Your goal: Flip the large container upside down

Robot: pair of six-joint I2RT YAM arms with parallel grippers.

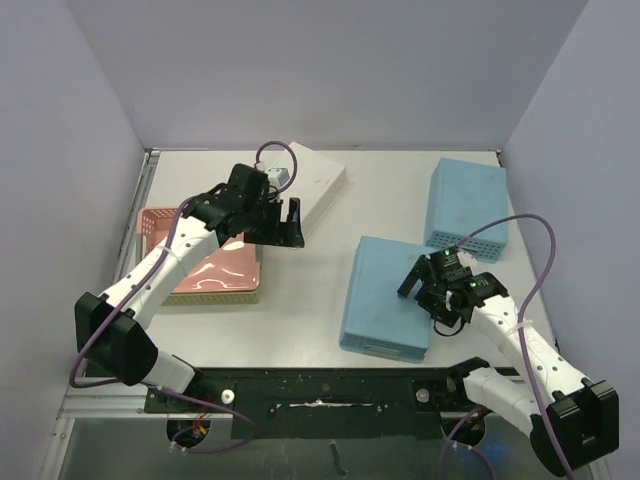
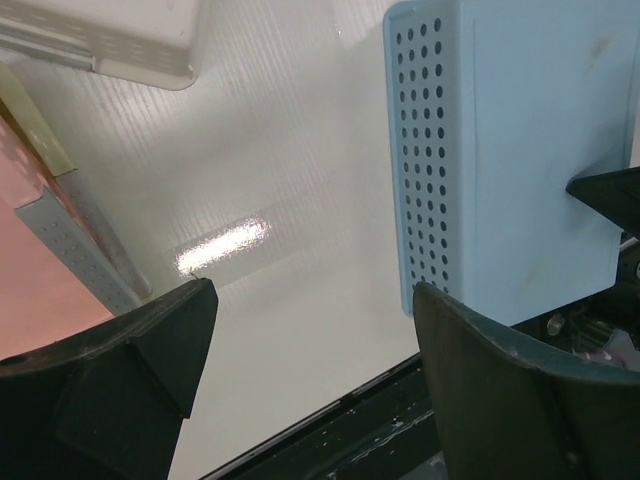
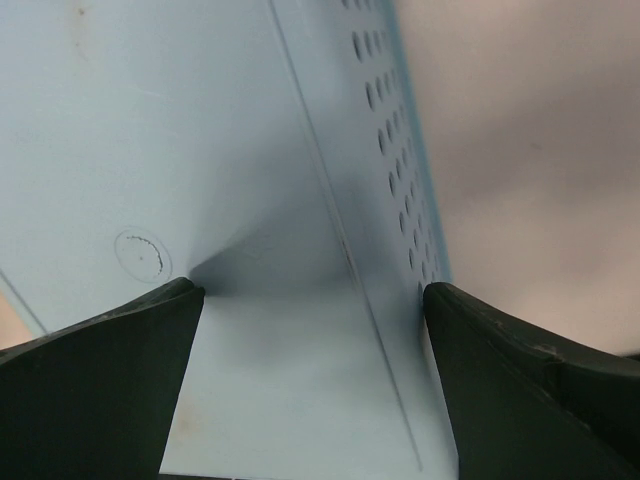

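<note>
Evidently the large container (image 1: 385, 297) lies base-up on the table (image 1: 300, 300), with the right gripper (image 1: 425, 293) spread wide and empty over its right edge. Best to lift straight clear without nudging it. The left gripper (image 1: 290, 225) hangs open and empty, well to its left.

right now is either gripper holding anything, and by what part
Nothing held: left gripper open above the table, right gripper open over the near blue container.
</note>
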